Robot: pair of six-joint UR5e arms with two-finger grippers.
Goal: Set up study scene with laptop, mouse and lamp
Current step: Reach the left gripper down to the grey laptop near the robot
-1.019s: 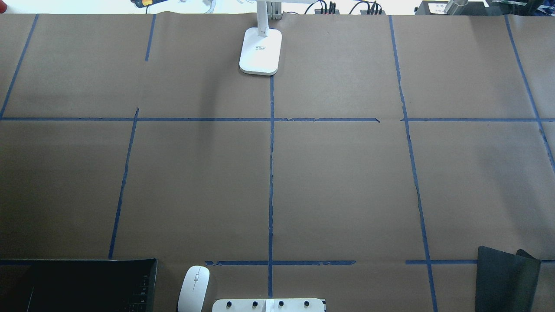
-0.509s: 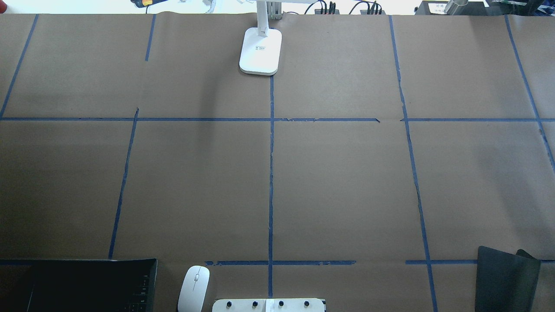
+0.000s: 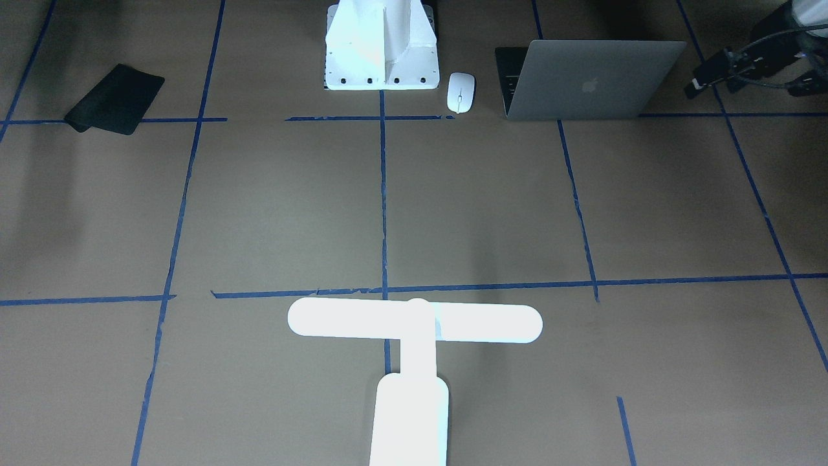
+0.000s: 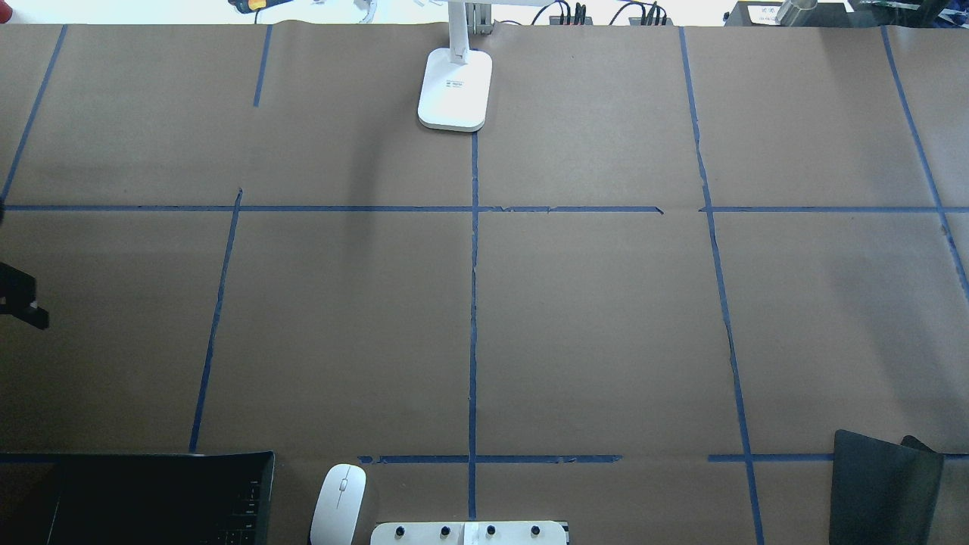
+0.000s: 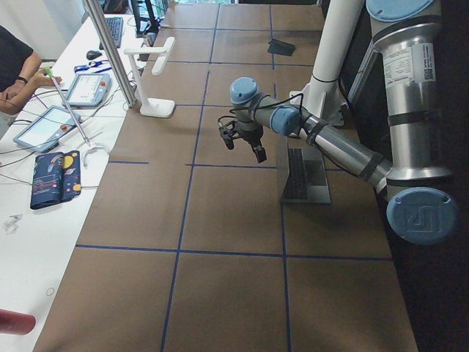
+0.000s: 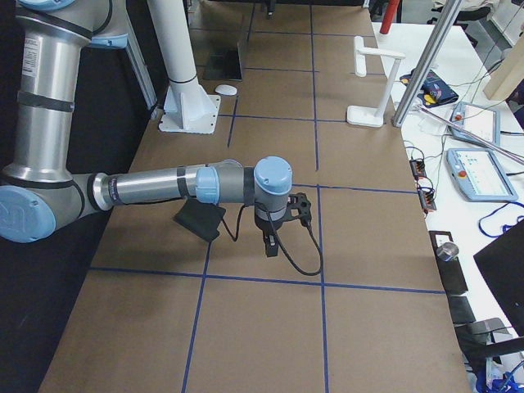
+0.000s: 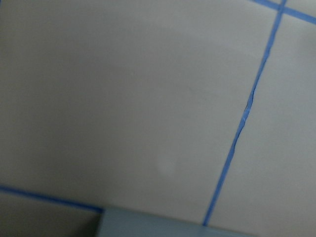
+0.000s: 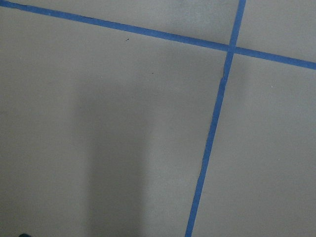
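The laptop (image 3: 585,84) stands open at the table's near-robot edge, with its apple-logo lid facing the front view; in the overhead view (image 4: 163,496) it sits at the bottom left. The white mouse (image 3: 460,91) lies beside it, next to the pedestal, and also shows in the overhead view (image 4: 338,503). The white lamp (image 3: 414,323) stands upright at the far edge on the centre line, its base (image 4: 454,91) showing in the overhead view. My left gripper (image 4: 21,301) hovers at the overhead view's left edge, beyond the laptop; it is open. My right gripper (image 6: 274,233) hangs over bare paper near the black pad; it is open.
A flat black pad (image 4: 882,488) lies at the near right corner. The white bolted pedestal (image 3: 378,48) stands at the near centre edge. Blue tape lines (image 4: 473,303) divide the brown paper into squares. Operators' tablets and cables (image 6: 479,176) lie beyond the far edge.
My left gripper has come into the overhead view at its left edge. The laptop, mouse, lamp and pad have not moved.
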